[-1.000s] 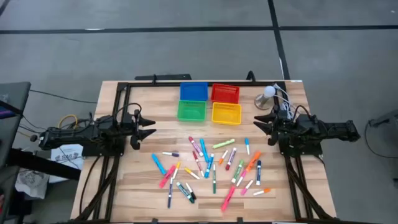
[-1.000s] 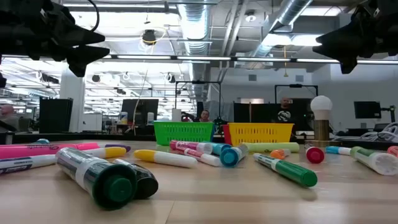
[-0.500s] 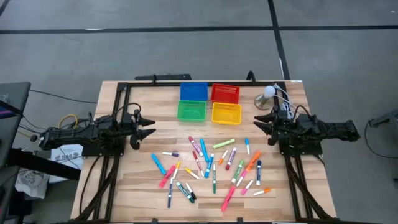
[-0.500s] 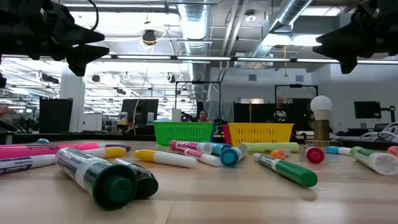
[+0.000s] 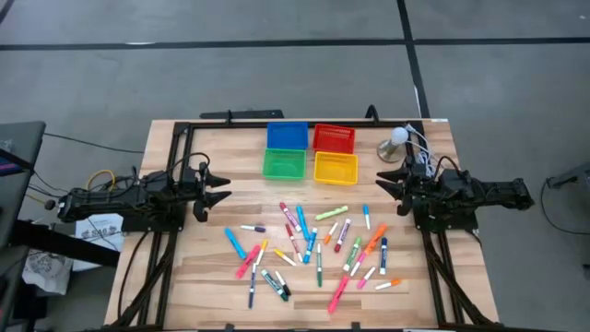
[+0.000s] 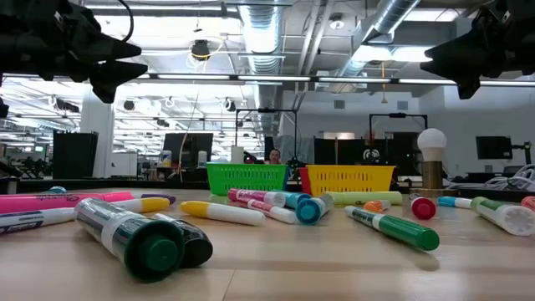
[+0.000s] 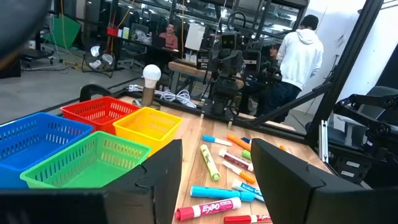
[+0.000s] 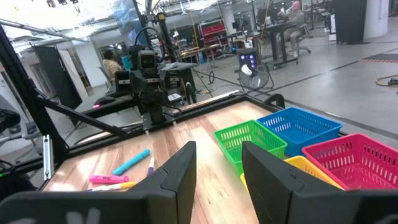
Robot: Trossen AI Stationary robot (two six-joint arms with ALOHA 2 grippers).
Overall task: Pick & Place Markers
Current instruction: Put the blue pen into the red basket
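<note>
One green marker [image 6: 393, 227] seemingly rolled; left gripper [image 5: 221, 195] & right gripper [image 5: 388, 184] hover, fingers apart, empty.

Pale planked wood table [image 5: 212, 267], glossy plastic markers [image 5: 313, 242], perforated plastic mesh bins [image 5: 311, 152], matt black fingers [image 7: 283, 177].

Two dark robot arms reach inward from opposite table edges, both raised above the surface. The left gripper [image 5: 221, 195] points right with its fingers spread apart, holding nothing. The right gripper [image 5: 388, 189] points left, fingers likewise parted and empty.
</note>
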